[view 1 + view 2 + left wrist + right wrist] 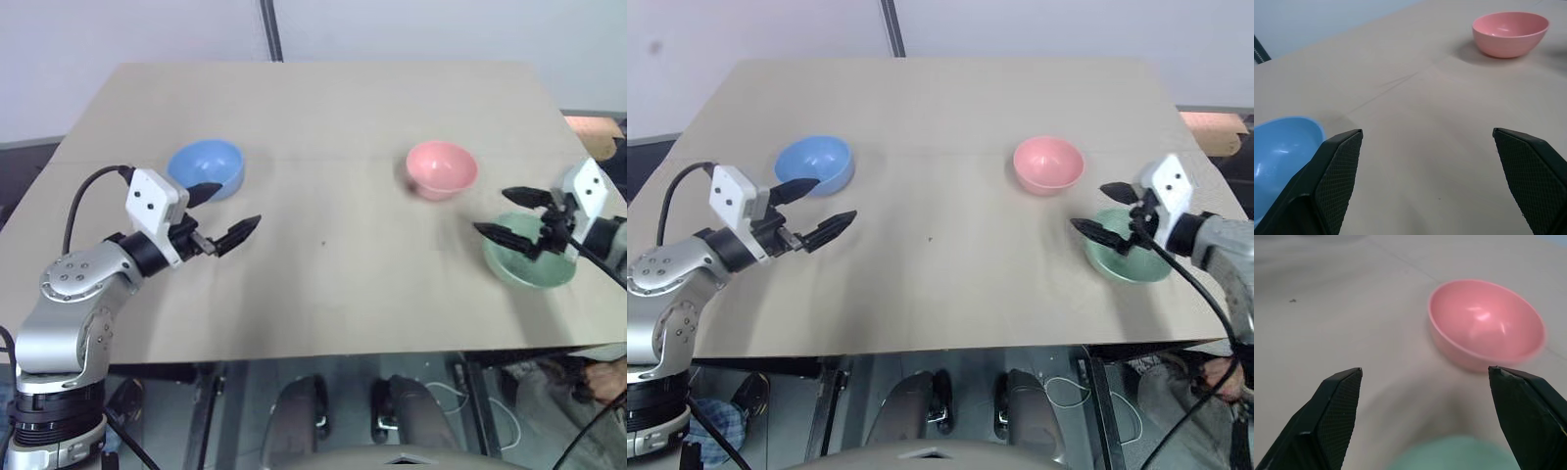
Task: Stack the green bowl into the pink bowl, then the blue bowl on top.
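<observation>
My left gripper (223, 213) hangs spread and empty just beside the blue bowl (208, 167). My right gripper (509, 213) gapes, holding nothing, above the green bowl (530, 257), with the pink bowl (442, 168) near it (all three bowls plain, bearing no writing) on the table (323, 264).

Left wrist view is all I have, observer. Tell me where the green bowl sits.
Observer: The green bowl sits at the table's right side, nearer the robot than the pink bowl.
Operator: Report the right gripper.
Observer: The right gripper is open, above the green bowl's rim, holding nothing.
Operator: Confirm the stack state.
Observer: Nothing is stacked; the blue bowl stands alone on the left, beside the open left gripper.
</observation>
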